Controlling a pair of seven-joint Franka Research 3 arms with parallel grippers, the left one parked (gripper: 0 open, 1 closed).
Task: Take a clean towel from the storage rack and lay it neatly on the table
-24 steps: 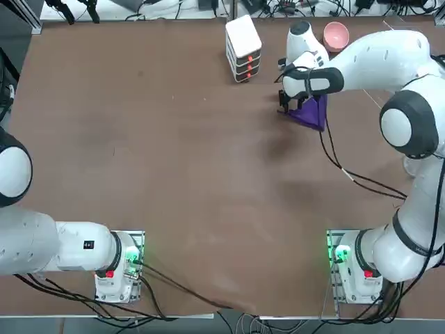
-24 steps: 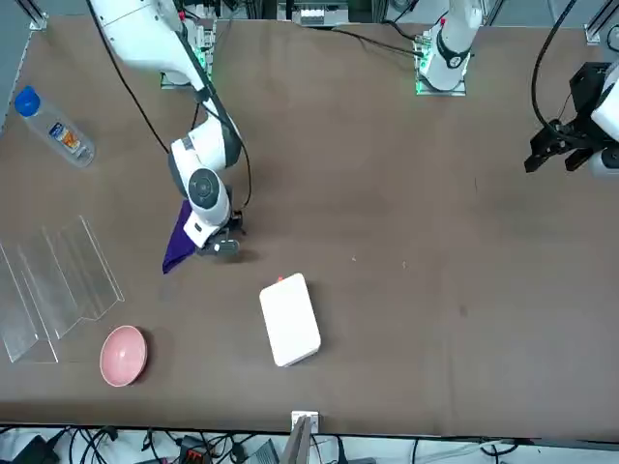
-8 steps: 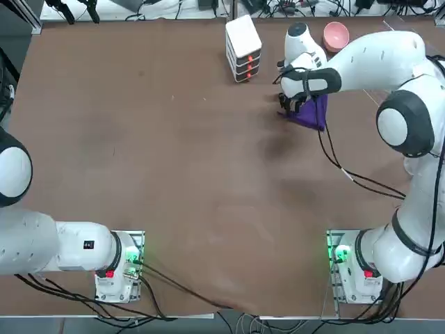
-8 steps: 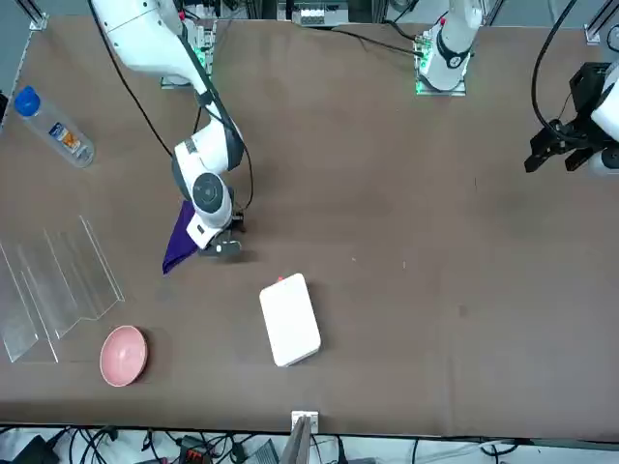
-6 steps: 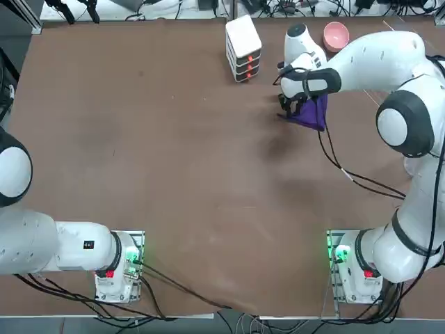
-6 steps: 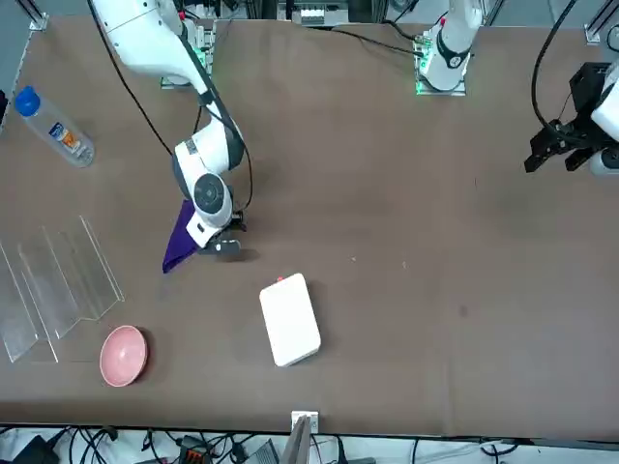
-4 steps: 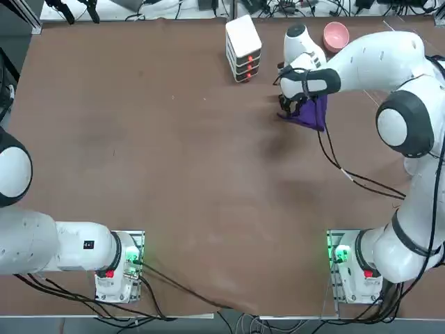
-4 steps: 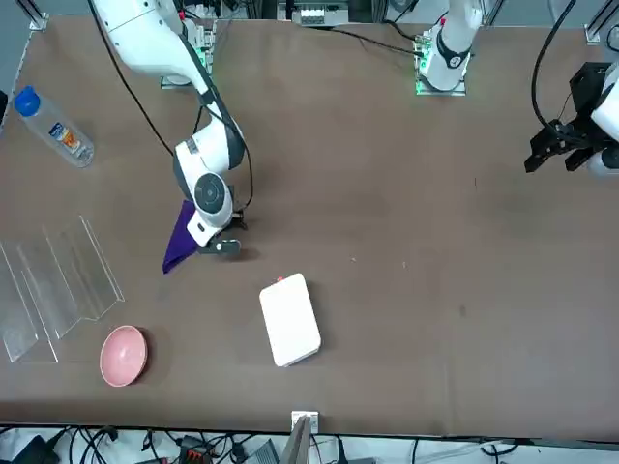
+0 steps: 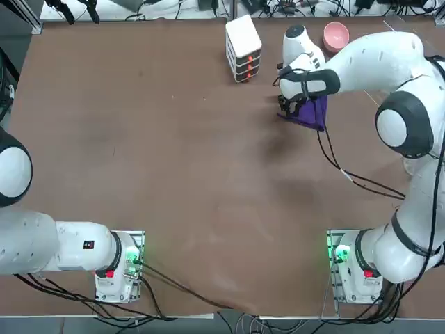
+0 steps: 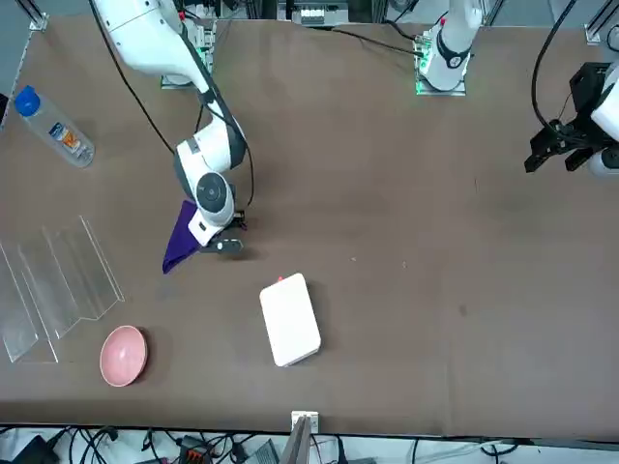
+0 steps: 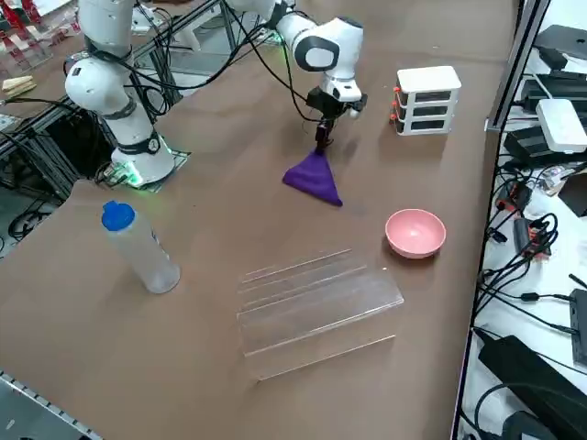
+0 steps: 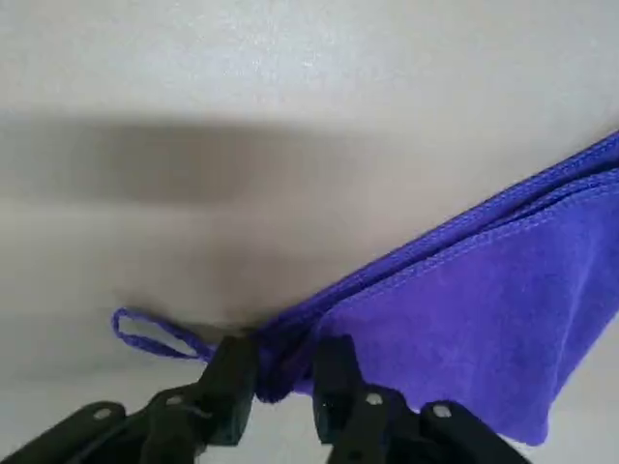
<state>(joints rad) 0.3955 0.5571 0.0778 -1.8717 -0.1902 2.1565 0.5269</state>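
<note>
The right tool (image 12: pixel 280 382) was positioned right of the middle of the desk (image 9: pixel 174 153), pointing downward, with its two fingers (image 12: pixel 334 372) part open around one corner of the purple towel (image 11: pixel 315 177). The wrist view showed the cloth bunched between the fingers beside a small hanging loop (image 12: pixel 155 332). The rest of the towel lay on the desk surface in a triangle shape.

The towel lay clear of the transparent storage rack (image 11: pixel 312 298), which stood empty nearer the right edge. A pink bowl (image 11: pixel 415 232) sat between the rack and the white stacked box (image 11: pixel 427 99); a water bottle (image 11: pixel 138 246) stood well apart.

Handling assessment: the towel appeared thin, light and fully limp. It would not hold shape, and would probably fold or wrinkle if released from one corner. A stitched hem corner looked like the most secure hold, as it resists slipping. Neat laying would likely require dragging the corner low across the desk so the trailing cloth spreads flat.
</note>
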